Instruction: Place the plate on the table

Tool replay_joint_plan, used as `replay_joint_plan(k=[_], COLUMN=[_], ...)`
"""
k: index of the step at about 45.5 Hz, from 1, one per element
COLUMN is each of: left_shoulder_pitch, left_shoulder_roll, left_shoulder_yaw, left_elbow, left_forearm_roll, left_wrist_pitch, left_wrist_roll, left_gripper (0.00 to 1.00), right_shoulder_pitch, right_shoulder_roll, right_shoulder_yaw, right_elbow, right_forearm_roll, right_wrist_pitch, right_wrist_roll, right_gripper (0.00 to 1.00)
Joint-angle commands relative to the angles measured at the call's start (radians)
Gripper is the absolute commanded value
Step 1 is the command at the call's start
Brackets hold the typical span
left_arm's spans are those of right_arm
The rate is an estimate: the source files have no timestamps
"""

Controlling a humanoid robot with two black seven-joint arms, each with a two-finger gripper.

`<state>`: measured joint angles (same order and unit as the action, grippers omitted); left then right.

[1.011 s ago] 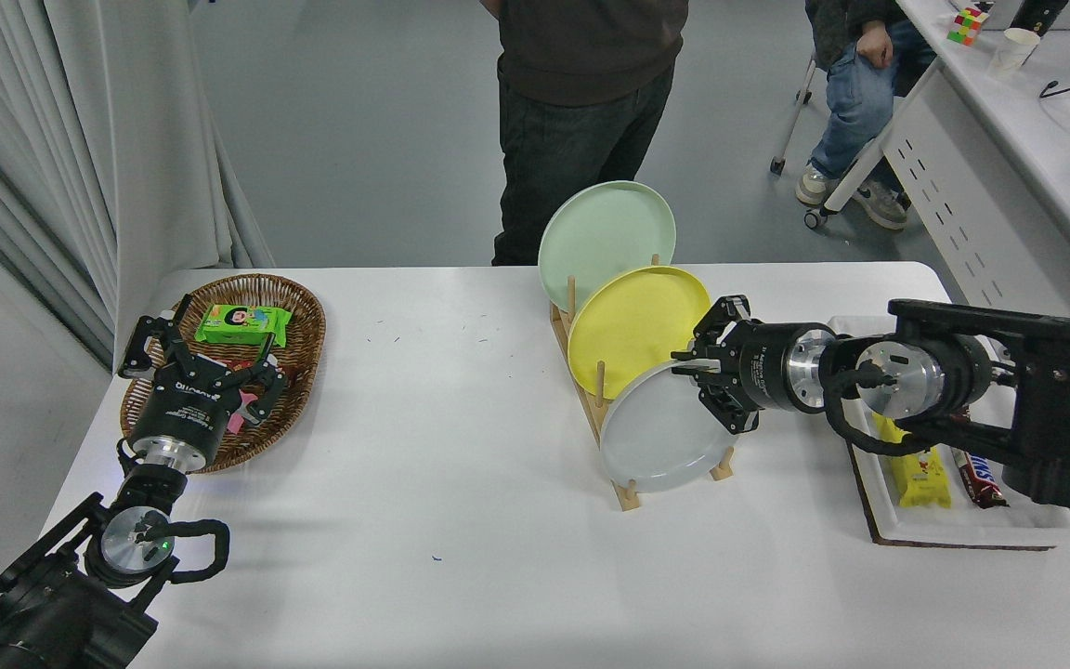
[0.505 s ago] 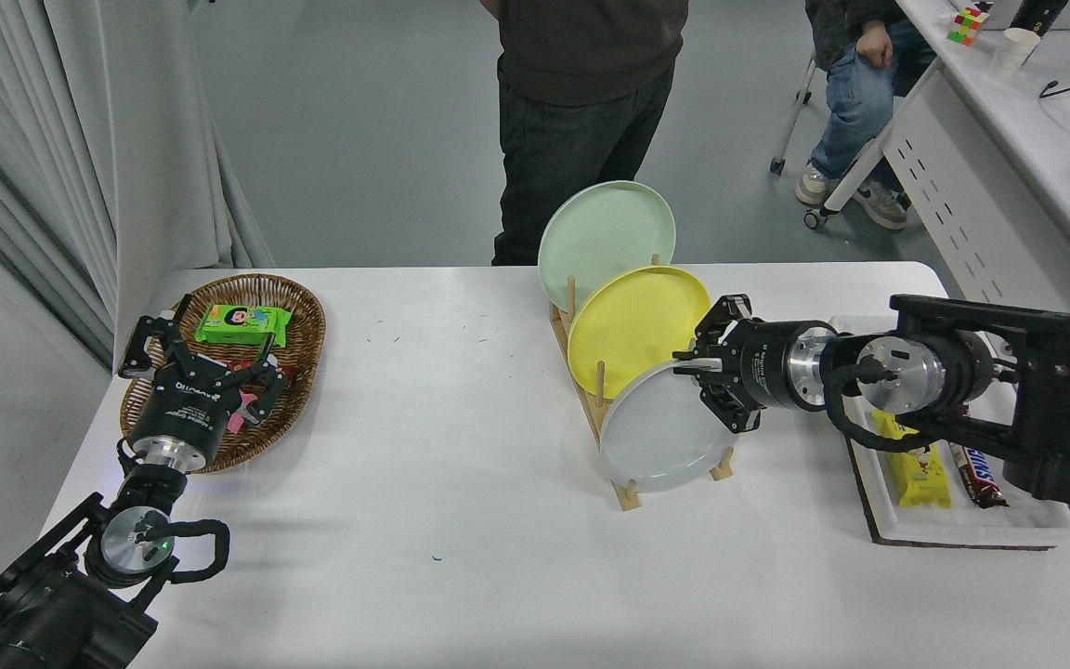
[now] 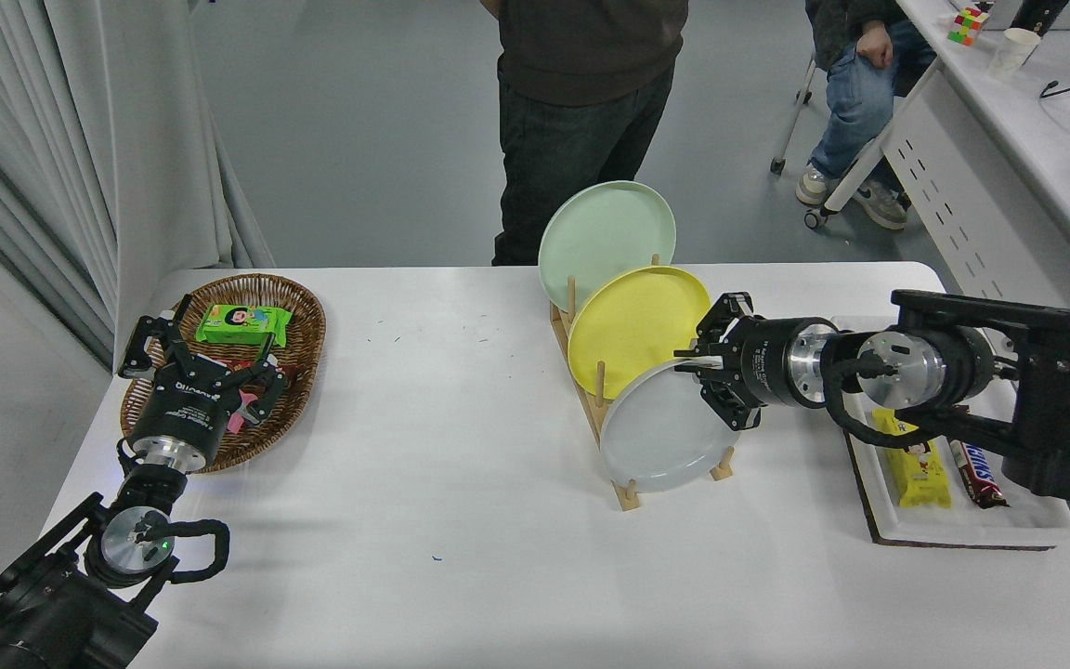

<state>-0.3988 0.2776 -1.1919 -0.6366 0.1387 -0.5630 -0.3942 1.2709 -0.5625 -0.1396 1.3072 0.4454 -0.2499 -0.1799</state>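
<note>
Light grey plate point(image 3: 660, 437) upright in nearest slot of wooden dish rack point(image 3: 623, 483) on white tabletop point(image 3: 461, 520), right gripper point(image 3: 704, 376) clamped on plate's upper right rim, yellow plate point(image 3: 637, 321) behind, left gripper point(image 3: 210, 362) parked, spread wide, over wicker basket point(image 3: 298, 321)

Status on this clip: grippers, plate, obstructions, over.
Right gripper at the grey plate rim, grip unconfirmed. Left gripper parked over the wicker basket. Plate upright in the wooden rack, yellow plate close behind.
</note>
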Motion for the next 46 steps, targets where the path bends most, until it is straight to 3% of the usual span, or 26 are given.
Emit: replay_joint_plan(k=[1, 46], left_shoulder_pitch=[0.000, 0.000], left_shoulder_roll=[0.000, 0.000], left_shoulder_yaw=[0.000, 0.000], left_elbow=[0.000, 0.000], left_forearm_roll=[-0.001, -0.001], left_wrist_pitch=[0.000, 0.000], left_wrist_roll=[0.000, 0.000], left_gripper=[0.98, 0.98], right_shoulder_pitch=[0.001, 0.015], right_shoulder_roll=[0.004, 0.003], right_shoulder_yaw=[0.003, -0.002], right_elbow=[-0.003, -0.009], right_forearm_roll=[0.001, 0.006], right_wrist_pitch=[-0.005, -0.003], right_wrist_roll=[-0.001, -0.003], right_gripper=[0.13, 0.04])
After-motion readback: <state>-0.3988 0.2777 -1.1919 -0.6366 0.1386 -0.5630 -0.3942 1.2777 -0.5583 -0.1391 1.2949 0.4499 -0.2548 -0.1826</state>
